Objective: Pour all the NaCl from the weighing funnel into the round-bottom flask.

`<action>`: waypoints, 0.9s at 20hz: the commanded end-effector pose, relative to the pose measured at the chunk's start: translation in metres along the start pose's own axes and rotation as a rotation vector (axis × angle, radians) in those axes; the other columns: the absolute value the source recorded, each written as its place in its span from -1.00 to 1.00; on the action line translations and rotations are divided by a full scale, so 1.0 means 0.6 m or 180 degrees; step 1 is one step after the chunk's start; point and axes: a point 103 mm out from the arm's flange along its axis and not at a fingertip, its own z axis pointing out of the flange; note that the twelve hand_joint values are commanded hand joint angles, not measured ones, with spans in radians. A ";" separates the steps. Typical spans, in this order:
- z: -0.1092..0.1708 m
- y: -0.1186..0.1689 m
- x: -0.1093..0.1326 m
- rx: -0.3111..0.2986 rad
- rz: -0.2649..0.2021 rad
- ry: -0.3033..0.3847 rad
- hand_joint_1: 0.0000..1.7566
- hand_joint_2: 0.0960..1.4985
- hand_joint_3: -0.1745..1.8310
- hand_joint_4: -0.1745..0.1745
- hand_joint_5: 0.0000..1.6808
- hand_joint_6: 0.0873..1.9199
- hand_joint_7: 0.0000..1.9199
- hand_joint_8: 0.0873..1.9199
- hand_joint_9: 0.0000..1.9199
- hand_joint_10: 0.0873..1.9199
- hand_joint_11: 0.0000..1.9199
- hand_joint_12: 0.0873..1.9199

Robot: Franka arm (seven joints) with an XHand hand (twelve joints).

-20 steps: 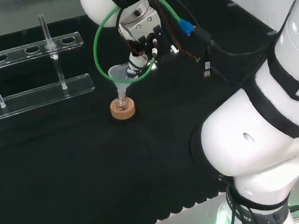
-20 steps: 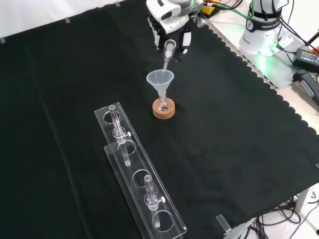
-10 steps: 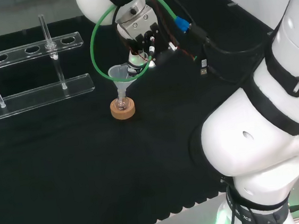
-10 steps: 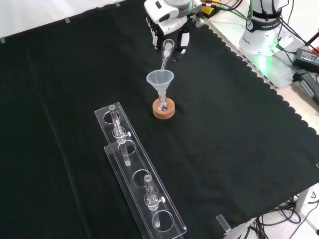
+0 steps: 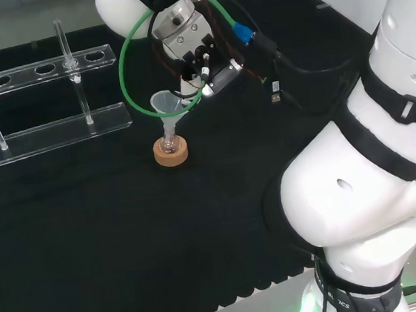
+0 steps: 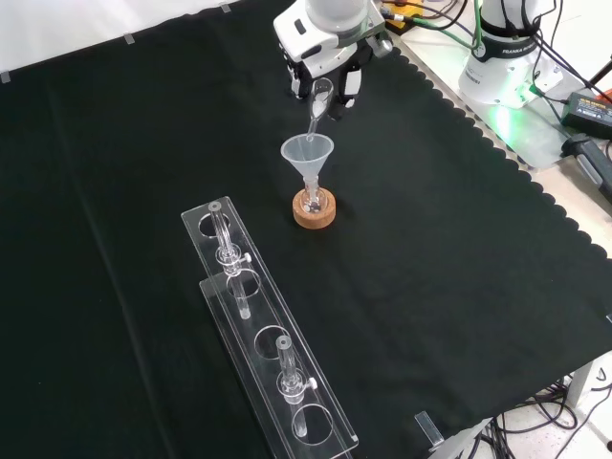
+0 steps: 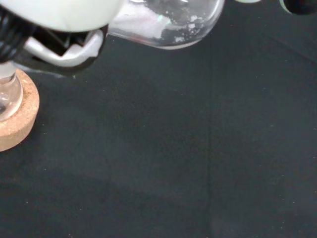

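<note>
Head view: our hand (image 5: 192, 57) hangs just above and behind the cork ring (image 5: 170, 152). The flask (image 5: 168, 141) sits in the ring with a clear funnel (image 5: 165, 103) standing in its neck. The hand sits right at the funnel's rim. We cannot tell the fingers' state from here. The rack (image 5: 46, 98) stands well apart from the ring, farther off on the tabletop (image 5: 127, 231).

Front view: the fingers (image 6: 335, 81) are curled round a thin glass piece, the weighing funnel (image 6: 316, 107). It is tilted steeply, its tip pointing down into the funnel's (image 6: 307, 153) mouth, directly above the ring (image 6: 314, 209). Whether the tip touches the funnel wall is too fine to tell.

Wrist view: the weighing funnel's bulb (image 7: 166, 22) is close up, with white grains clinging to the inside wall. The ring (image 7: 15, 119) and the base of the flask (image 7: 7, 94) show at the frame's edge.

Progress, our read: the pour is under way, not finished. Grains remain in the bulb, so more tilt or a tap is probably needed to clear it. How much has landed in the flask we cannot see.
</note>
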 end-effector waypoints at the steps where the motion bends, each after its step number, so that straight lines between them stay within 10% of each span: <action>1: -0.006 -0.001 0.008 0.0033 0.0024 -0.0122 0.40 -0.54 0.08 -1.00 0.92 -0.94 0.83 -0.54 0.91 -1.00 0.83 -0.53; 18: -0.026 0.001 0.026 0.0125 0.0137 -0.0484 0.40 -0.54 0.09 -1.00 0.92 -0.94 0.83 -0.54 0.91 -1.00 0.82 -0.54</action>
